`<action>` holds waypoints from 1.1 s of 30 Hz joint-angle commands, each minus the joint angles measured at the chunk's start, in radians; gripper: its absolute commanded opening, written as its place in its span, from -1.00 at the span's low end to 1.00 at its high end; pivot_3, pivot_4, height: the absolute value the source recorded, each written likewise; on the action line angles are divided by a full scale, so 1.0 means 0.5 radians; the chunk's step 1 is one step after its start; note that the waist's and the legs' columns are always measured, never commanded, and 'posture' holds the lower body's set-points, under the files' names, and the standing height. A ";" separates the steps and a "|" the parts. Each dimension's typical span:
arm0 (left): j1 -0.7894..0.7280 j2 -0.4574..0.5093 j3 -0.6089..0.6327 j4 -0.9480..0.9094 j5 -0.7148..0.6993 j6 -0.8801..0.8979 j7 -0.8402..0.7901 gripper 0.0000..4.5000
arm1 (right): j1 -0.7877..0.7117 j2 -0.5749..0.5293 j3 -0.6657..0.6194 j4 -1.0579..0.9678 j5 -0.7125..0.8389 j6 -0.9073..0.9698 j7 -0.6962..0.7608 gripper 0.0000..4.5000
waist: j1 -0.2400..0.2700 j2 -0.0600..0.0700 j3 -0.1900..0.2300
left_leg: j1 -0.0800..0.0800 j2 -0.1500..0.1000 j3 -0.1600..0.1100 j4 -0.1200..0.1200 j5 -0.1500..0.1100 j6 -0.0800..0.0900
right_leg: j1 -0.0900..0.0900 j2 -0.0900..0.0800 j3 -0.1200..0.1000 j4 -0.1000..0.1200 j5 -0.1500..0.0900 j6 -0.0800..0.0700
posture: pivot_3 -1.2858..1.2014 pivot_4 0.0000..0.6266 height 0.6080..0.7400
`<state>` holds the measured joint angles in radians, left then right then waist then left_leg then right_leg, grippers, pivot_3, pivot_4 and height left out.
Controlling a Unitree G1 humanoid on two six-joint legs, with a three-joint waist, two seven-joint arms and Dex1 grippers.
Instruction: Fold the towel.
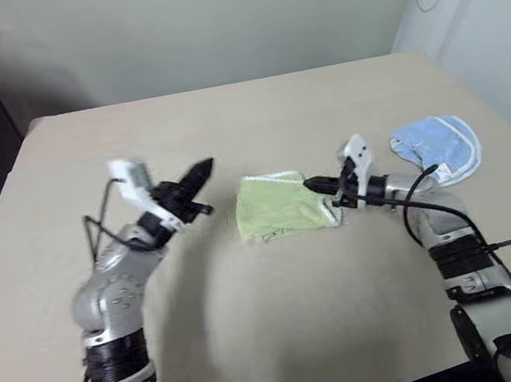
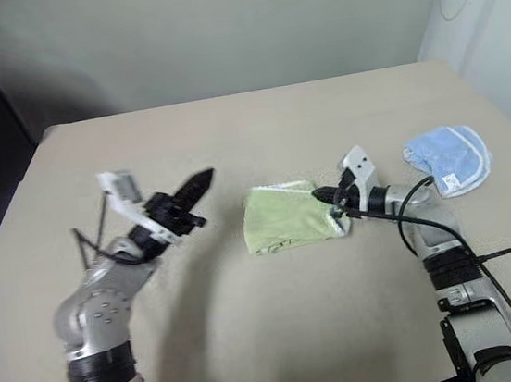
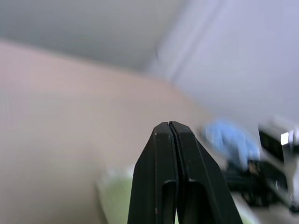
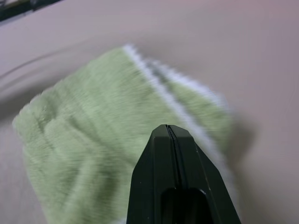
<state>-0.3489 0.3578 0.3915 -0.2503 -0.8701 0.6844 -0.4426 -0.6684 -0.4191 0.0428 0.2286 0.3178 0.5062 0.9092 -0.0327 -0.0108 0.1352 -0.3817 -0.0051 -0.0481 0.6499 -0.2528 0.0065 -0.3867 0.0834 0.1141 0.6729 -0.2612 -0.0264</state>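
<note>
While the towel [image 1: 281, 206] lay folded into a small green bundle near the middle of the bench [image 1: 248, 127], the right claw [image 1: 315, 185] sat at its right edge with both fingers pressed together; whether they pinched any cloth could not be told. The left claw [image 1: 199, 172] hung raised above the bench, well left of the towel, fingers closed on nothing. A pale blue cloth [image 1: 438, 146] lay beyond the right arm.
</note>
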 commanded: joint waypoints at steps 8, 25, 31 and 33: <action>0.217 0.100 0.140 -0.024 -0.324 0.310 0.240 -0.92 | -0.257 -0.033 -0.103 0.287 0.022 -0.051 -0.007 0.04 | 0.017 -0.001 0.000 | 0.000 0.000 -0.001 0.000 0.000 0.000 | -0.001 -0.001 0.000 0.000 0.000 0.000 | 0.03 -0.52 1.00; -0.249 -0.005 -0.369 0.627 -0.370 0.850 0.262 1.00 | -0.247 0.010 -0.181 0.282 0.014 -0.156 -0.161 0.64 | 0.016 -0.001 0.000 | -0.001 -0.001 -0.001 -0.001 0.001 -0.001 | -0.006 -0.001 0.000 0.003 0.001 0.000 | 0.03 -0.52 1.00; -0.372 -0.191 -0.473 0.752 -0.283 0.892 0.235 1.00 | -0.222 0.013 -0.216 0.237 0.016 -0.155 -0.211 0.64 | 0.022 -0.001 0.000 | -0.001 -0.002 0.000 0.001 0.001 -0.001 | -0.004 -0.001 0.000 0.003 0.000 0.001 | 0.03 -0.52 1.00; -0.387 -0.222 -0.506 0.772 -0.241 0.906 0.230 1.00 | -0.217 0.015 -0.219 0.217 0.019 -0.150 -0.223 0.64 | 0.022 -0.001 0.000 | -0.001 -0.002 0.000 0.001 0.001 -0.001 | -0.004 -0.001 0.001 0.004 0.000 0.001 | 0.03 -0.52 1.00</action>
<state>-0.5319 0.2594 0.1650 0.1271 -1.0016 1.1159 -0.3071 -0.7731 -0.4061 -0.0398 0.3847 0.3113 0.4387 0.8100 -0.0216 -0.0110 0.1355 -0.3822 -0.0059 -0.0482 0.6502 -0.2524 0.0059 -0.3889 0.0827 0.1144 0.6747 -0.2612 -0.0257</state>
